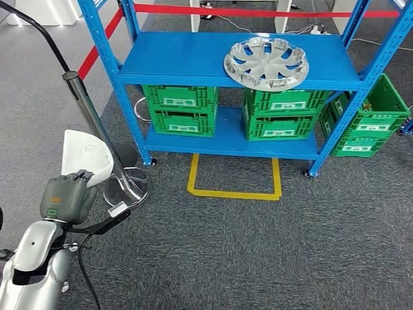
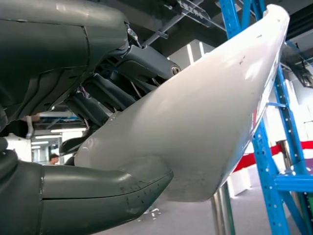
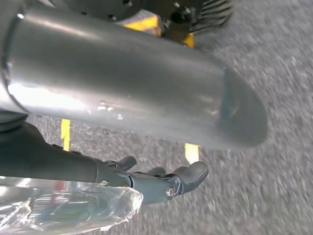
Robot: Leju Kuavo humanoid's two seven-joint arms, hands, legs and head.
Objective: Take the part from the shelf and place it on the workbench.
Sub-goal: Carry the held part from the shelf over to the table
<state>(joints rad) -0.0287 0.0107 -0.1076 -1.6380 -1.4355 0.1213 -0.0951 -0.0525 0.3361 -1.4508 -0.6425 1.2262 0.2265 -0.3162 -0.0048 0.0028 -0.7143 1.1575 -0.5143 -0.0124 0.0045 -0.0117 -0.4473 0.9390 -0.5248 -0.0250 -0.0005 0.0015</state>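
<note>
My left hand (image 1: 66, 197) is raised at the lower left of the head view and grips a white curved shell-like part (image 1: 86, 155). In the left wrist view the white part (image 2: 199, 117) lies between the thick thumb and the dark fingers (image 2: 110, 95) of that hand. The part is clear of the blue shelf (image 1: 195, 59), which stands ahead. My right hand (image 3: 162, 183) hangs over the carpet with its fingers stretched nearly straight and nothing between them. The hand's thick grey thumb crosses close above them without touching.
A silver hubcap (image 1: 266, 62) lies on the shelf's top board, with green crates (image 1: 181, 110) below and more (image 1: 372, 119) at the right. A chrome stanchion (image 1: 92, 123) with red tape stands beside my left hand. A yellow tape outline (image 1: 233, 192) marks the carpet.
</note>
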